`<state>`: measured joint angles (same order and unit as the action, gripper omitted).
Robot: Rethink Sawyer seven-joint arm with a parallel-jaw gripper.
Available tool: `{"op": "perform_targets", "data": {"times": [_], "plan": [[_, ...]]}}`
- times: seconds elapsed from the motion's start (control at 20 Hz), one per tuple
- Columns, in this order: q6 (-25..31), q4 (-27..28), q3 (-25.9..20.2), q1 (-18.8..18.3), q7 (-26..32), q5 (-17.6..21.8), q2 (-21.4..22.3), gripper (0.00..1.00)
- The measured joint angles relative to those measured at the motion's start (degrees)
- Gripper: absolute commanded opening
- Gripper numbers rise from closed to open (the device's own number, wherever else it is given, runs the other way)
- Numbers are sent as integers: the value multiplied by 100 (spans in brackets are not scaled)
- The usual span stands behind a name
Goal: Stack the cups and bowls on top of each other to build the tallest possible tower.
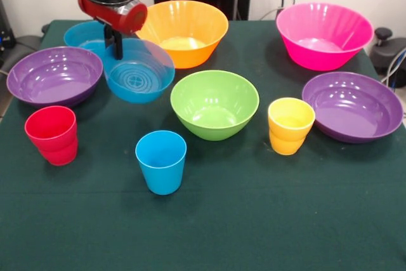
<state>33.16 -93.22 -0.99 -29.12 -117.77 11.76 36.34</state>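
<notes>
At the far left of the table, the gripper (pixel 118 47) hangs from the red and black arm and pinches the far rim of a small blue bowl (pixel 139 71), which tilts toward the camera and looks lifted off the cloth, though that is hard to confirm. A second blue bowl (pixel 85 34) sits just behind it, partly hidden. To their left rests a purple bowl (pixel 54 75); another purple bowl (pixel 353 105) lies at the right. An orange bowl (pixel 183 32) and a pink bowl (pixel 324 35) stand far back, and a green bowl (pixel 214 103) sits mid-table. Nearer stand the red cup (pixel 52 135), the blue cup (pixel 161 161) and the yellow cup (pixel 290 125), all upright and apart; no tower exists yet. These glossy plastic pieces are probably light, stiff and slippery, so a rim pinch suits them best.
</notes>
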Motion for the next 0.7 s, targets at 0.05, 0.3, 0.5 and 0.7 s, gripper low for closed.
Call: {"op": "perform_targets", "data": {"times": [0.05, 0.3, 0.5, 0.7], "plan": [[71, 88, -17, 15, 0, 1, 3, 0], [288, 421, -106, 19, 0, 4, -32, 0], [542, 870, -255, 12, 0, 7, -157, 0], [713, 1230, -414, 4, 0, 18, -263, 0]]}}
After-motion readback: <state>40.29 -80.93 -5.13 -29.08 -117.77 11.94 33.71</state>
